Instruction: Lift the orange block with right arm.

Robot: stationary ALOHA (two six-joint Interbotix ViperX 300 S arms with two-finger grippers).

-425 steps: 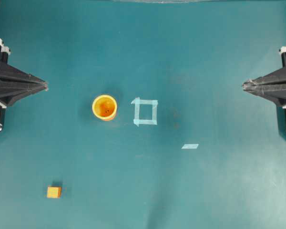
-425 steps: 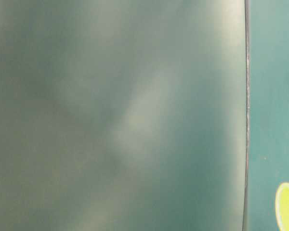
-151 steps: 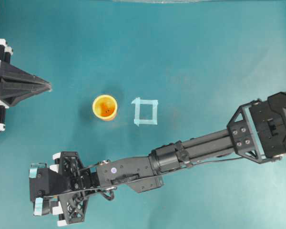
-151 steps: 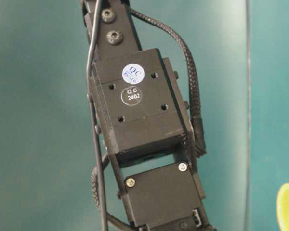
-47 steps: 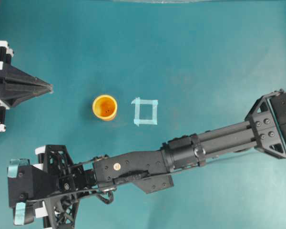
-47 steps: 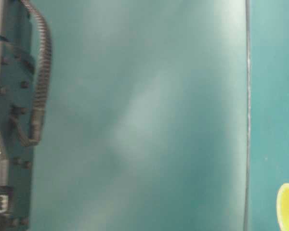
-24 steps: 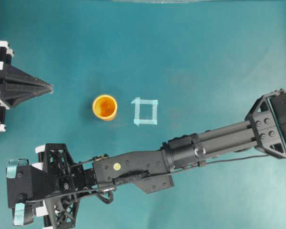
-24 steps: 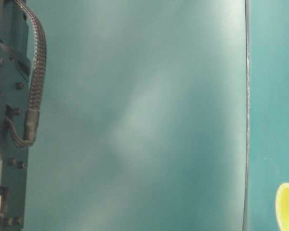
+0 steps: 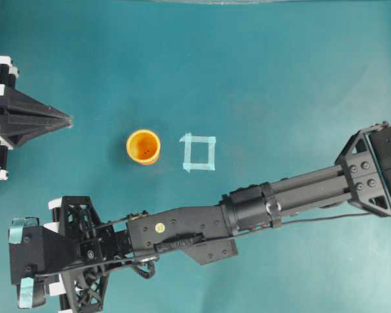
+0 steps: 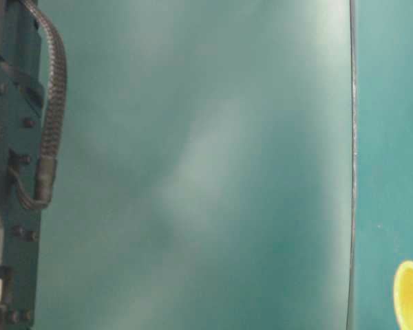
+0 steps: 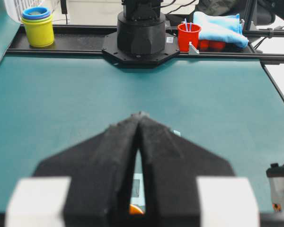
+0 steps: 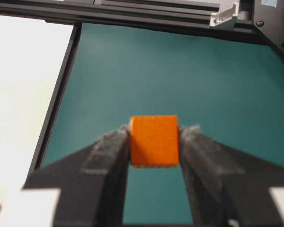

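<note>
The orange block (image 12: pixel 154 141) is pinched between the two fingers of my right gripper (image 12: pixel 154 135), clear of the teal mat. In the overhead view the right gripper (image 9: pixel 36 264) hangs over the lower left corner on its long boom and hides the block. My left gripper (image 9: pixel 64 120) rests shut and empty at the left edge, and its closed tips show in its wrist view (image 11: pixel 140 116).
An orange cup (image 9: pixel 143 147) stands left of centre, with a tape square (image 9: pixel 199 153) beside it. The cup's rim shows in the table-level view (image 10: pixel 409 295). The table's black edge (image 12: pixel 61 94) runs close to the held block.
Since 9 s ago the right arm has reached the lower left corner, shut on the block and risen. Over the last second nothing visibly moves.
</note>
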